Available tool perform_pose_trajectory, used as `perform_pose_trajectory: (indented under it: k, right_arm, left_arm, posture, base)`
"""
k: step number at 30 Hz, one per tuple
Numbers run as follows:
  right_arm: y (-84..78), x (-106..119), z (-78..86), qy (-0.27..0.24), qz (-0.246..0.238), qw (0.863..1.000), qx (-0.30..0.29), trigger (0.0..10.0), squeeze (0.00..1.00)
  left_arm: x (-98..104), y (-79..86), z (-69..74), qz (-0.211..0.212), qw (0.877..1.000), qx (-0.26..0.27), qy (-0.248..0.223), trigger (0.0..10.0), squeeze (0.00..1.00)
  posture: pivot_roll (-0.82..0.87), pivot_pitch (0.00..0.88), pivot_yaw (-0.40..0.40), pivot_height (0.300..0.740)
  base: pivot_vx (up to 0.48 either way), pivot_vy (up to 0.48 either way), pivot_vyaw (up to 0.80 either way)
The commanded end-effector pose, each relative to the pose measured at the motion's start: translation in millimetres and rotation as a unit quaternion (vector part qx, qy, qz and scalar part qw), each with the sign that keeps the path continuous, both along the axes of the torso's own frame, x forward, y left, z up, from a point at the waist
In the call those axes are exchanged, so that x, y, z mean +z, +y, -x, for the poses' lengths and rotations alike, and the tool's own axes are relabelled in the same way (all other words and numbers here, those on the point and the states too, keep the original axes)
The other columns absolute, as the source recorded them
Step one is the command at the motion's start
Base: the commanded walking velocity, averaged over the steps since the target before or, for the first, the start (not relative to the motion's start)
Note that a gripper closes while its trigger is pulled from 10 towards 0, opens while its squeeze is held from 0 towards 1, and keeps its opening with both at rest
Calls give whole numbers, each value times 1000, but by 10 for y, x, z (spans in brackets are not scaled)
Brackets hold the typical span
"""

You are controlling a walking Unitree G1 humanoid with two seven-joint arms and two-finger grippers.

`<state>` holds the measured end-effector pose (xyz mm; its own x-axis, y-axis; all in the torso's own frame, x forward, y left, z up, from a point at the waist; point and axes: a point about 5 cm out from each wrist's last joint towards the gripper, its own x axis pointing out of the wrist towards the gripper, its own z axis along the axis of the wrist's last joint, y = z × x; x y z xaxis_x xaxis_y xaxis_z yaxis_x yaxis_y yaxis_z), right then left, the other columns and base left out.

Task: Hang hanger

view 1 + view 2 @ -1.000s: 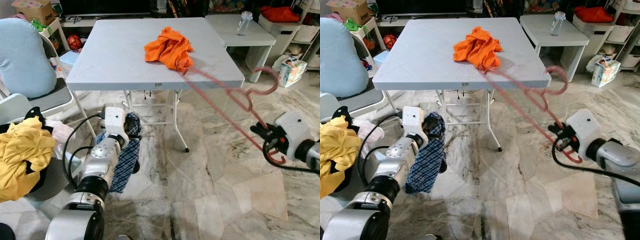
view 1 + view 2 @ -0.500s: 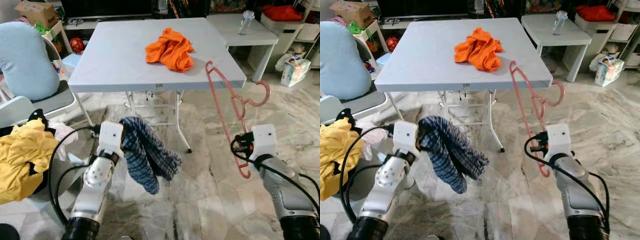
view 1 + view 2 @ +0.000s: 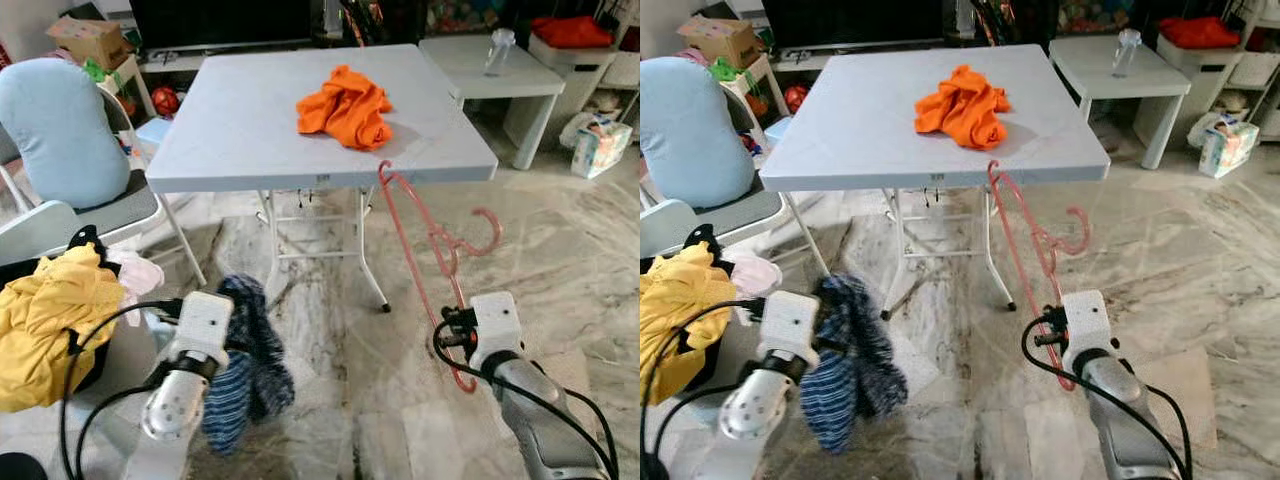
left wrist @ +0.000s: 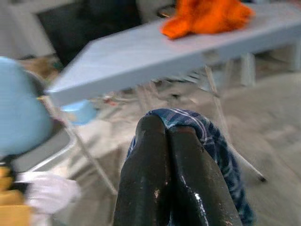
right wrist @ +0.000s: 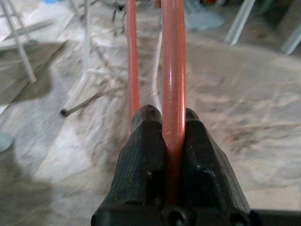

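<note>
A pink plastic hanger point(image 3: 430, 235) stands nearly upright in my right gripper point(image 3: 452, 338), which is shut on its lower bar point(image 5: 173, 84); its hook point(image 3: 487, 228) points right, level with the table edge. My left gripper point(image 4: 168, 155) is shut on a blue plaid cloth point(image 3: 245, 375) that hangs down toward the floor at the lower left. An orange garment point(image 3: 345, 103) lies crumpled on the grey folding table point(image 3: 230, 120), apart from both grippers.
A chair with a light blue cushion point(image 3: 55, 125) stands at the left, with a yellow garment point(image 3: 50, 325) heaped below it. A white side table point(image 3: 480, 75) holds a clear bottle point(image 3: 498, 48). A red item point(image 3: 572, 30) rests on shelving, a tissue pack point(image 3: 600, 140) beside it. Marble floor point(image 3: 570, 260) lies open on the right.
My right arm has dropped lower, and both arms are nearer to me. The plaid cloth, swung out to the right earlier, now hangs bunched beside my left gripper. The hanger has leaned left, its top near the table edge.
</note>
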<state>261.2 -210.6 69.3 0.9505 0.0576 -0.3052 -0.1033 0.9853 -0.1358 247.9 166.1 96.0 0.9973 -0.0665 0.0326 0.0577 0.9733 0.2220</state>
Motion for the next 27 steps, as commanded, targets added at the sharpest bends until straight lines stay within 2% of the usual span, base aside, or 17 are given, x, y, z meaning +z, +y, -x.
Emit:
perform_pose_trajectory:
  k: [1,4,7,9,13,15,18,19,27]
  right_arm:
    - [-135,158,13,-44,32,998,-43,10000,0]
    - [-263,211,62,-49,36,996,-67,10000,0]
    - [-315,244,90,-56,30,996,-66,10000,0]
    - [-291,270,91,-62,42,996,-41,10000,0]
    - [-204,302,101,-63,18,997,-26,10000,0]
    - [-128,342,110,-72,-10,997,-27,10000,0]
    - [-101,337,124,-74,-19,997,-28,10000,0]
    - [-36,322,140,-74,-22,997,-20,10000,0]
    - [18,398,104,-80,-37,996,-6,10000,0]
  left_arm:
    - [53,161,20,-6,999,38,-6,10000,0]
    - [52,209,54,-11,999,42,-4,10000,0]
    - [43,197,71,-12,999,39,3,10000,0]
    - [38,152,65,-7,1000,26,5,10000,0]
    - [61,86,41,-1,1000,9,1,10000,0]
    - [103,102,0,2,1000,19,-5,10000,0]
    - [139,83,-9,5,1000,13,-11,10000,0]
    - [174,58,-12,12,1000,10,-15,10000,0]
    - [238,34,-30,21,999,18,-23,10000,0]
  posture:
    - [82,3,40,740]
    - [77,5,39,740]
    - [61,15,39,740]
    - [55,23,37,740]
    - [52,22,33,740]
    - [50,22,28,740]
    - [50,22,25,740]
    - [52,24,24,740]
    - [53,33,10,740]
  base:
    - [0,0,0]
    - [0,0,0]
    - [0,0,0]
    - [0,0,0]
    - [0,0,0]
    - [0,0,0]
    - [0,0,0]
    - [0,0,0]
    - [100,0,280]
